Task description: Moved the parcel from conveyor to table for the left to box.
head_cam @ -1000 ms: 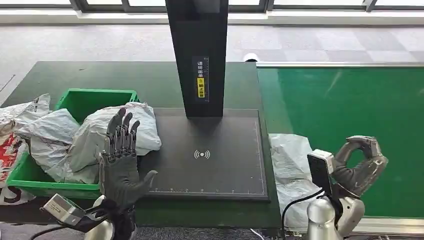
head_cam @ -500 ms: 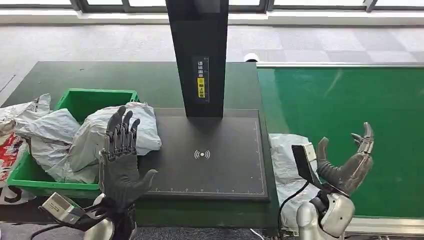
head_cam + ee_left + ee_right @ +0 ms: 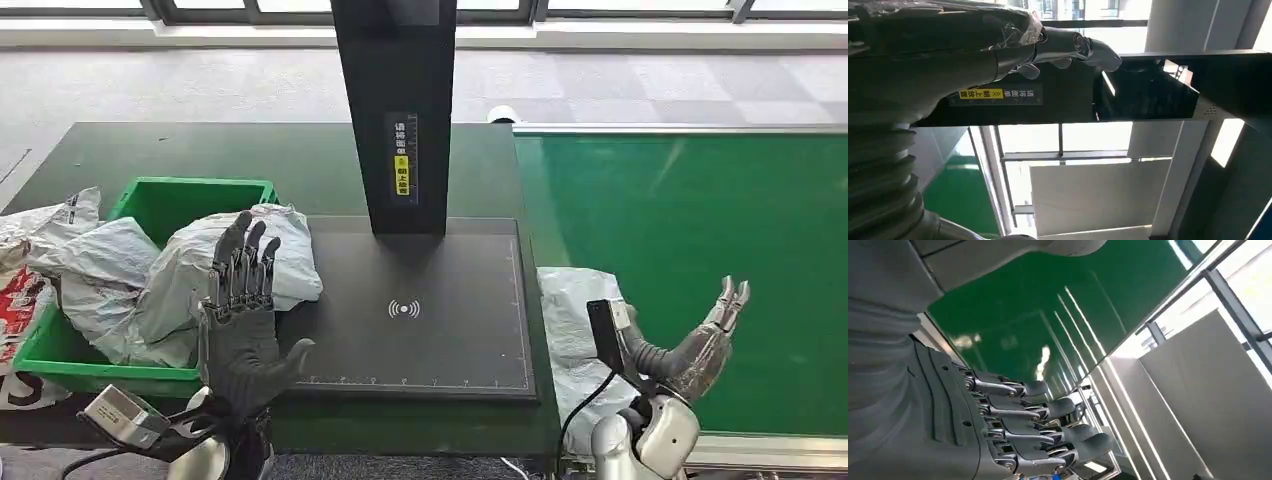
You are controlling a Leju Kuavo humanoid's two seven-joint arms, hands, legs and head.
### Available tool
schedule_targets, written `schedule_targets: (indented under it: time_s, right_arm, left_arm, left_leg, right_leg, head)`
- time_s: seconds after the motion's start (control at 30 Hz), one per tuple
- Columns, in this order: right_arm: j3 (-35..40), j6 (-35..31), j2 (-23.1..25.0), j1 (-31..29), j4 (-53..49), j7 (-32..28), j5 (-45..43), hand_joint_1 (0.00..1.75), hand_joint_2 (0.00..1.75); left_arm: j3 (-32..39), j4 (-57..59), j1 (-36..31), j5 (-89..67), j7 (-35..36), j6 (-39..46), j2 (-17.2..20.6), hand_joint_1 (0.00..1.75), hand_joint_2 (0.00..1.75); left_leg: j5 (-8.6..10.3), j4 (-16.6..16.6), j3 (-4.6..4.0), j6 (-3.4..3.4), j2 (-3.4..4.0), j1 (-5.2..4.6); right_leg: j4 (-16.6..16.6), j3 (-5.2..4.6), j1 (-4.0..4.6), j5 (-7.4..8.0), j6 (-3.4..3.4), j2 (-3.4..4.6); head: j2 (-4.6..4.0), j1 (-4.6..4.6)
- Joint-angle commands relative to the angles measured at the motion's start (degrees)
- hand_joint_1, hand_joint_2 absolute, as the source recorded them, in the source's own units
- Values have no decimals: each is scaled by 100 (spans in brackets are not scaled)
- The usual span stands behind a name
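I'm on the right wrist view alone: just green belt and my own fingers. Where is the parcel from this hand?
Observer: The grey parcel lies to the left of the right hand, at the green belt's edge, next to the black scanner plate.
Operator: Is the hand touching it?
Observer: No. The head view shows it open over the belt, fingers clear of the parcel, holding nothing.
Operator: And the left hand?
Observer: The left hand is raised and open, in front of the green bin piled with bagged parcels.
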Motion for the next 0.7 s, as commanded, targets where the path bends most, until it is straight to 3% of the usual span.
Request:
schedule_targets:
  time_s: [0.03, 0.57, 0.6, 0.63, 0.67, 0.7]
  right_arm:
    - [-319, 17, -50, -248, 459, -2, -12, 0, 175]
    - [-319, 17, -50, -248, 459, -2, -12, 0, 175]
    - [133, 737, -467, -528, 1179, 718, 708, 0, 175]
    - [267, 2437, -700, -1155, 3339, 1046, 693, 0, 175]
    - [300, 1836, -805, -1481, 4476, 1097, 643, 0, 175]
    - [321, 1587, -848, -1610, 4860, 1137, 630, 0, 175]
  left_arm:
    - [195, 276, -95, 13, 20, -27, 90, 0, 175]
    - [195, 276, -95, 13, 20, -27, 90, 0, 175]
    - [208, 269, -1, -58, 20, 74, 94, 0, 175]
    - [142, 135, 130, -9, 20, 116, 156, 0, 175]
    - [114, 44, 213, 30, 20, 106, 191, 0, 175]
    - [81, 40, 233, 42, 20, 134, 216, 0, 175]
  left_leg:
    - [3, -9, 9, 2, 3, -1]
    - [4, -13, 11, 2, 4, -3]
    - [6, -17, 13, 3, 5, -3]
    - [5, -15, 12, 3, 4, -3]
    - [7, -23, 20, 5, 25, -2]
    - [4, -35, 42, 4, 71, 10]
  right_leg:
    - [-9, 8, 0, 4, -2, 1]
    - [-11, 9, -1, 5, -3, 1]
    - [-15, 11, -1, 7, -4, 2]
    - [-12, 9, -2, 5, -3, 1]
    - [-25, 12, 0, 16, -2, 22]
    - [-47, 28, 12, 32, -3, 68]
  head:
    - [0, 0]
    - [0, 0]
    - [0, 0]
    - [0, 0]
    - [0, 0]
    - [0, 0]
